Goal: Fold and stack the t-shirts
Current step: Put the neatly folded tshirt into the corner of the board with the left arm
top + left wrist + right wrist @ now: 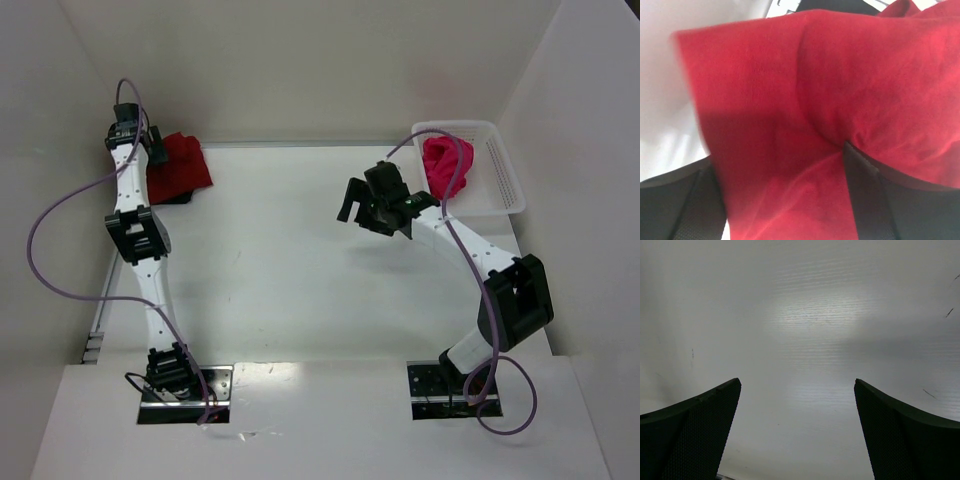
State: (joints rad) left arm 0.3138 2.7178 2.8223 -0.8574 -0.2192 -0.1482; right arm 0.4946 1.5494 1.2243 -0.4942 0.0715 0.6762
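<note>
The dark crimson red t-shirt [182,165] lies folded at the far left corner of the table [290,260]. It fills the left wrist view [805,100]. My left gripper [157,146] is right at it, jaws standing wide apart with red cloth [777,157] spread between the fingers [867,195]. A black edge [840,4] shows beyond the red cloth, and dark cloth [176,198] peeks from under it. The magenta-pink t-shirt [447,165] sits crumpled in the basket. My right gripper [366,196] hangs open over bare table [797,382], empty.
A white plastic lattice basket [500,175] stands at the far right against the wall. White walls close in the table at the left, back and right. A purple cable [45,225] loops off the left arm.
</note>
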